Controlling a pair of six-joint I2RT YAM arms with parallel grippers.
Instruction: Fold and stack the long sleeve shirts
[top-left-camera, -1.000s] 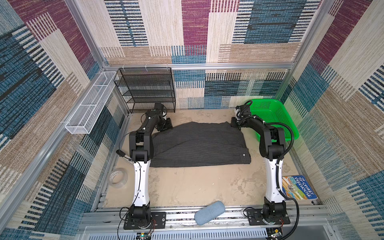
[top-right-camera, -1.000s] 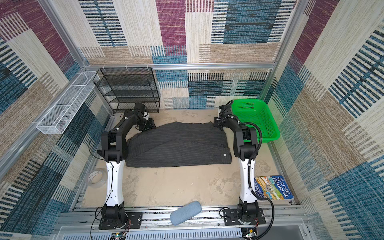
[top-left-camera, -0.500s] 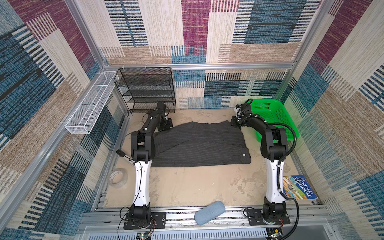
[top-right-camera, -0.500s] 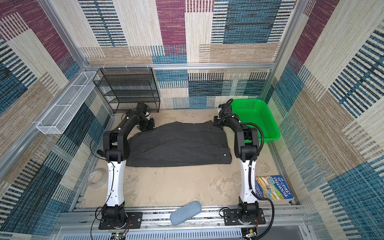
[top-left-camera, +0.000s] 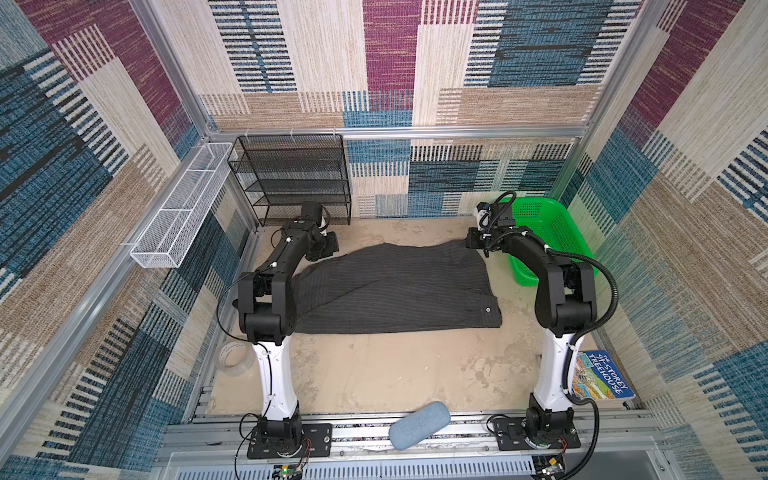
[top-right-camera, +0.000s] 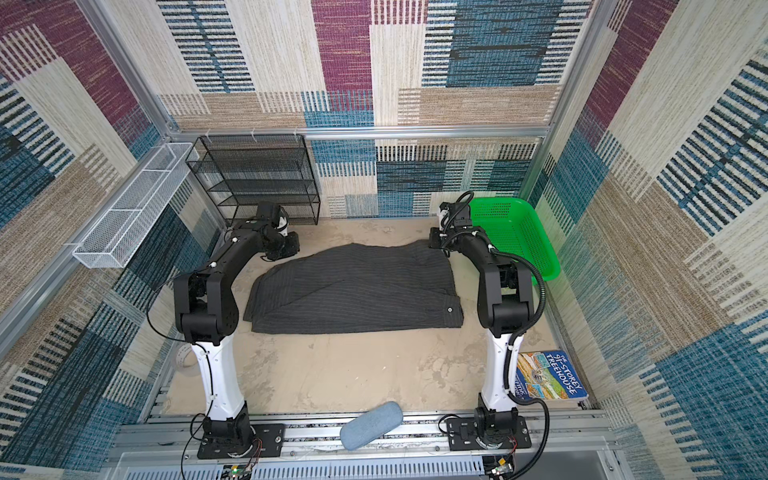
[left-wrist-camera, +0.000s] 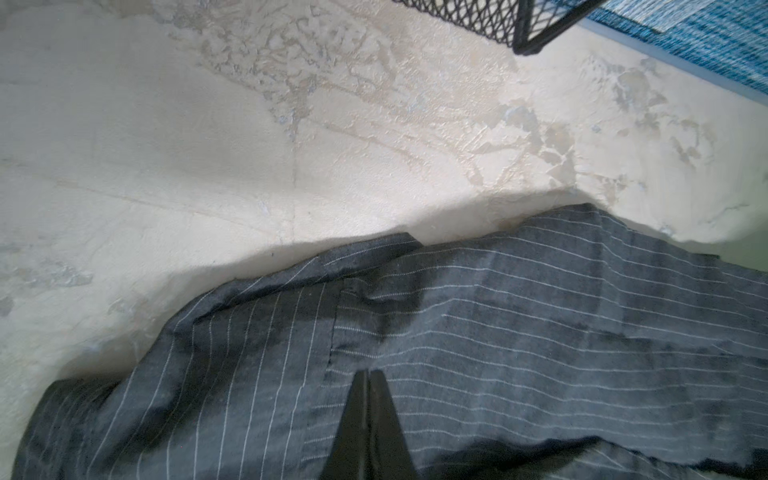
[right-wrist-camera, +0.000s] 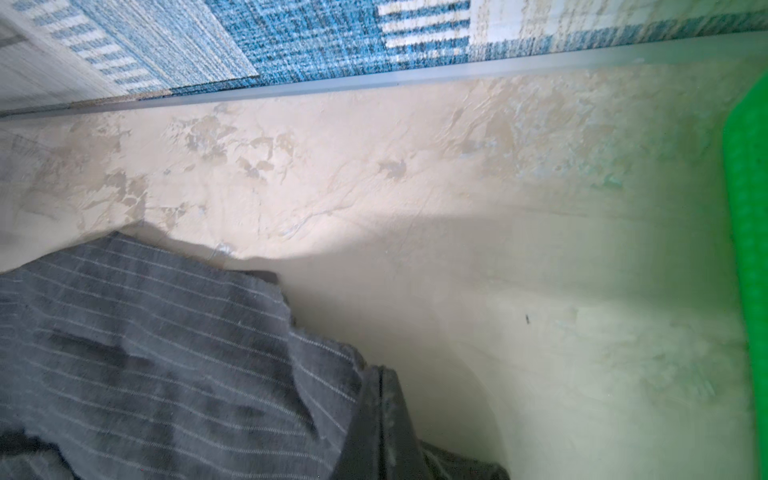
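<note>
Currently both arms reach to the far edge of the shirt (top-left-camera: 395, 291). It lies spread flat mid-bench (top-left-camera: 374, 374) with a diagonal fold across it, likely a sleeve, and one button (top-left-camera: 487, 309) shows at the near right corner.

Left gripper (left-wrist-camera: 368, 374): jaws fully shut, tips empty above the shirt's far left corner, close to the black wire rack (top-left-camera: 291, 183). Right gripper (right-wrist-camera: 382, 372): jaws shut too, cloth bunched around the tips at the far right corner, just beside the green basket (top-left-camera: 552, 232). Looks like the grab before pulling the far edge toward the near edge.

Risks:
- The left pinch looks shallow and may hold only the top layer, so the corner could slip out or the lower layer stay behind on the lift.
- An uneven pull by the two arms would skew the fold.
- The sleeve could slide open.
- The right arm could bump the basket.

Versus a second ago: the left arm has shifted a bit at its corner and its jaws have closed. The right arm has risen a bit and the shirt looks about the same.
</note>
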